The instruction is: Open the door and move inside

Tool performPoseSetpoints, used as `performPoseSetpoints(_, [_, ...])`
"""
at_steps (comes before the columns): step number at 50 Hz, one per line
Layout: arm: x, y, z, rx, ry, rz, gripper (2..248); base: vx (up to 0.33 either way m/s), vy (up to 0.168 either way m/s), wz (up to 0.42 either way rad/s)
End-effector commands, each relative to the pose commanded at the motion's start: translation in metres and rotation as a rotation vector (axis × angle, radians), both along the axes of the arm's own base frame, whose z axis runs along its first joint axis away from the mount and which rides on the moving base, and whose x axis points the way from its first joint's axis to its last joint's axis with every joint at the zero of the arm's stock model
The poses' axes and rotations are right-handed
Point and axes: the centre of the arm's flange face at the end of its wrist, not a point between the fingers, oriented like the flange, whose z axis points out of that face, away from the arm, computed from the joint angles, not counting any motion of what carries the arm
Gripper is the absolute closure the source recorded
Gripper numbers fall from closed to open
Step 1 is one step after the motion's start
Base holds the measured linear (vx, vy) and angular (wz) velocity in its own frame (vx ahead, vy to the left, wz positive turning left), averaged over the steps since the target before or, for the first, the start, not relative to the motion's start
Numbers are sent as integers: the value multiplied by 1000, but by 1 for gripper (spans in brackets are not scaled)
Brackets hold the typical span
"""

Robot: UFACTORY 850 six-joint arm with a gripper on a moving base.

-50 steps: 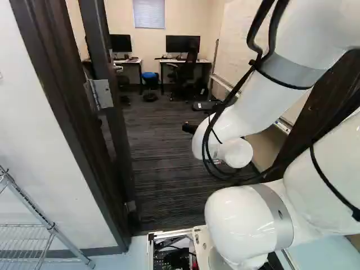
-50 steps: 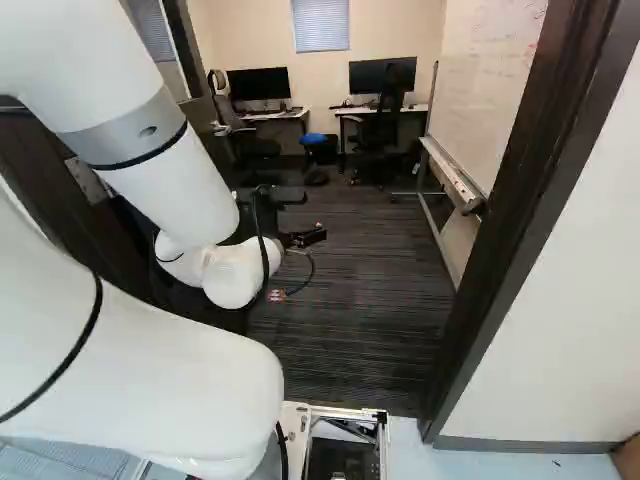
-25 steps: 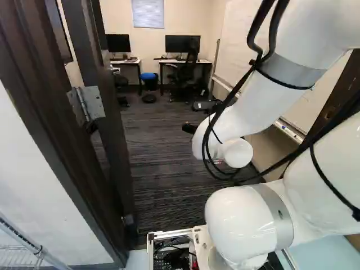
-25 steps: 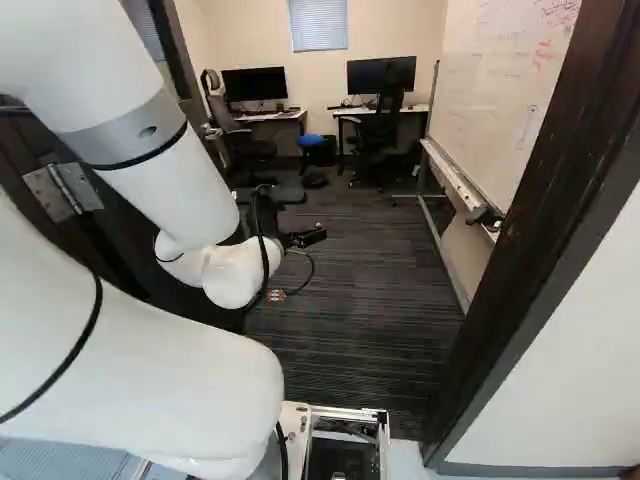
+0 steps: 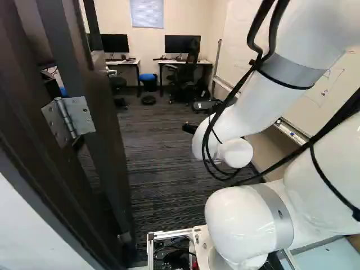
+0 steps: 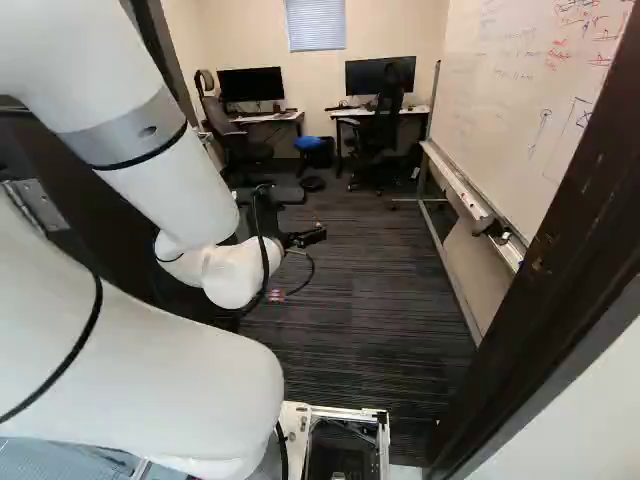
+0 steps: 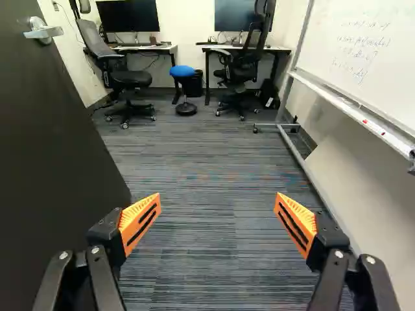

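You have the door [image 5: 107,112] standing open into the room, at the left of the left base view, joined by a metal hinge [image 5: 68,119] to the dark door frame [image 5: 56,185]. Your arm [image 6: 165,185] reaches through the doorway, with the gripper [image 6: 306,237] out over the striped carpet [image 6: 370,300]. In the wrist view its fingers [image 7: 141,223] are released and spread well apart, carpet showing between them; the door's dark face is beside the gripper, with its lever handle [image 7: 43,30] farther ahead. At the foot of the right base view you can see the base's metal frame [image 6: 345,414] near the other side of the door frame. Ahead of you, against the far wall, two counters [image 7: 146,48] carry monitors [image 7: 128,15], with office chairs [image 7: 117,74] by them and a blue-topped stool [image 7: 185,72] between. A whiteboard [image 6: 510,90] with red and dark writing lines the right of the right base view.
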Motion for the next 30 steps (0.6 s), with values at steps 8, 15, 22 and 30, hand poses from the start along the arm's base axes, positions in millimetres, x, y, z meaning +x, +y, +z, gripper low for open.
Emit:
performPoseSetpoints(8, [0,0,0,0,0,0,3,164,-1,-11])
performPoseSetpoints(15, [0,0,0,0,0,0,3,165,2,-9])
performPoseSetpoints(22, [0,0,0,0,0,0,3,167,-2,-9])
performPoseSetpoints(30, [0,0,0,0,0,0,3,150,0,-4])
